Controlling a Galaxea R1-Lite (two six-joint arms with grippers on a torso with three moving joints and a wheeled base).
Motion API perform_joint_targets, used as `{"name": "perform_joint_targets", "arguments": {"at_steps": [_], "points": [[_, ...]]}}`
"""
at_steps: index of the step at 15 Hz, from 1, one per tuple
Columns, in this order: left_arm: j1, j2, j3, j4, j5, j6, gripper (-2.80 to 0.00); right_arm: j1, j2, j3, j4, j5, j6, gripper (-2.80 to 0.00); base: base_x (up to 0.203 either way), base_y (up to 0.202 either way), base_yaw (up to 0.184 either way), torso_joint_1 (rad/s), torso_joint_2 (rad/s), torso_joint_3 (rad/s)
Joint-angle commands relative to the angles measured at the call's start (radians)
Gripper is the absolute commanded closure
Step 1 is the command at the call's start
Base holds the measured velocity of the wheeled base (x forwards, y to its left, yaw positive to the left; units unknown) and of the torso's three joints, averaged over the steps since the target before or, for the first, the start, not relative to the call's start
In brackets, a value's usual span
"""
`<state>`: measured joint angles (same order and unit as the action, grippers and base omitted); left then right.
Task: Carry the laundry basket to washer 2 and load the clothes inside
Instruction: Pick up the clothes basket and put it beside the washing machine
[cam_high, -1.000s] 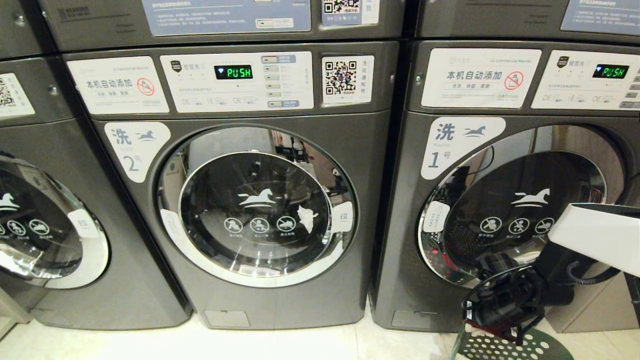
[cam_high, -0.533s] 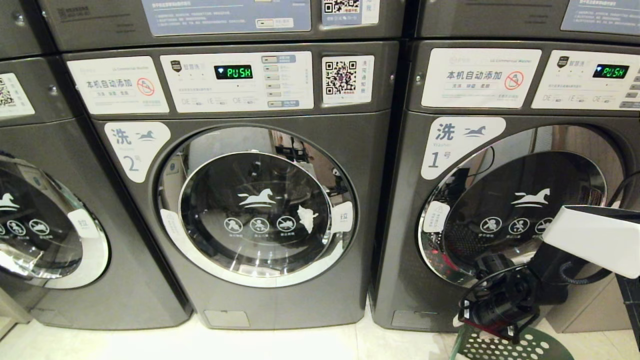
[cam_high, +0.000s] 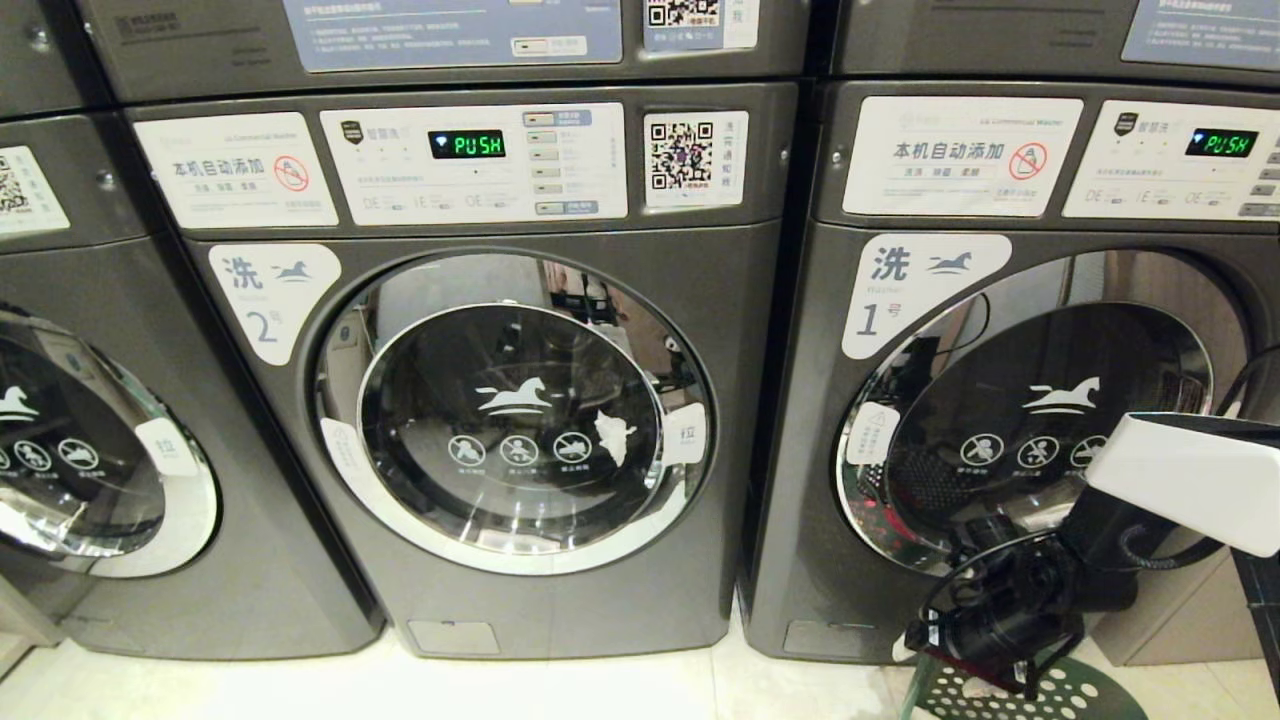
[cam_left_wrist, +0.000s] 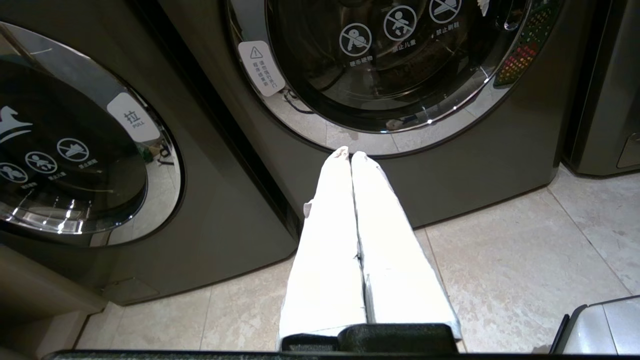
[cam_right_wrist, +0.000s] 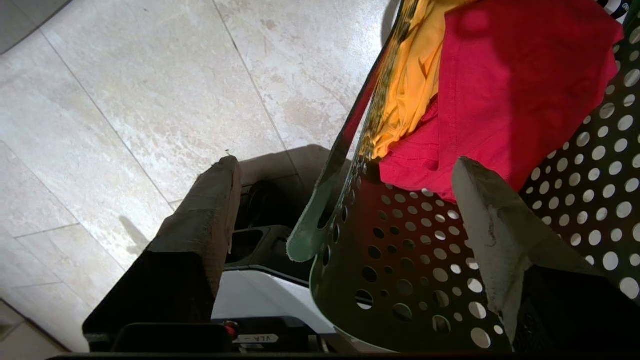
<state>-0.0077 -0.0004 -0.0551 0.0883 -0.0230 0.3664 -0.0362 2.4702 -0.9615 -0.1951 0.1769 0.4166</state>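
Tiled floor (cam_high: 560, 690) before shut washer 2 (cam_high: 480, 400); laundry basket (cam_high: 1010, 695) beside washer 1 (cam_high: 1000, 400).

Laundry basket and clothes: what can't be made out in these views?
- Head view: laundry basket cut off by the bottom edge and hidden behind the right gripper; its contents don't show.
- Right wrist view: clothes cut off by the top edge; mostly red and yellow-orange cloth shows.
- Left wrist view: basket not in view.

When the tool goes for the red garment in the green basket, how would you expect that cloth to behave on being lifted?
The bright pink-red soft garment lies crumpled in folds, so it will probably hang limp rather than hold shape. It overlaps the yellow-orange garment, which may drag along. Draped against the dark green perforated plastic basket wall, a trailing edge might snag on the rim.
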Motion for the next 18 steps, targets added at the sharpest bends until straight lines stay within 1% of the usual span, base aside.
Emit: {"name": "perform_joint_targets", "arguments": {"at_steps": [1,3,4,7,10,11,15,18], "points": [[0.0,0.0,0.0,0.001,0.0,0.002,0.0,-0.01,0.003,-0.007,-0.001,0.004,-0.023,-2.8,0.0,0.0,0.0,0.0,0.0,0.0],[0.0,0.0,-0.002,0.002,0.0,0.003,0.0,-0.038,0.021,-0.012,-0.003,-0.002,-0.081,-2.8,0.0,0.0,0.0,0.0,0.0,0.0],[0.0,0.0,-0.002,0.002,0.0,0.002,0.0,-0.053,0.031,-0.014,-0.006,-0.002,-0.094,-2.8,0.0,0.0,0.0,0.0,0.0,0.0],[0.0,0.0,-0.003,0.008,-0.002,0.003,0.0,-0.059,0.071,-0.042,-0.006,0.01,-0.09,-2.8,0.0,0.0,0.0,0.0,0.0,0.0],[0.0,0.0,-0.003,0.008,-0.002,0.003,0.0,-0.06,0.102,-0.09,-0.006,0.076,-0.088,-2.8,0.0,0.0,0.0,0.0,0.0,0.0],[0.0,0.0,-0.003,0.008,-0.002,0.005,0.0,-0.059,0.111,-0.104,-0.006,0.082,-0.091,-2.8,0.0,0.0,0.0,0.0,0.0,0.0],[0.0,0.0,-0.003,0.007,-0.002,0.005,0.0,-0.057,0.16,-0.148,-0.004,0.073,-0.096,-2.8,0.0,0.0,0.0,0.0,0.0,0.0],[0.0,0.0,-0.003,0.008,-0.002,0.014,0.0,-0.054,0.171,-0.149,-0.004,0.072,-0.094,-2.8,0.0,0.0,0.0,0.0,0.0,0.0]]}}
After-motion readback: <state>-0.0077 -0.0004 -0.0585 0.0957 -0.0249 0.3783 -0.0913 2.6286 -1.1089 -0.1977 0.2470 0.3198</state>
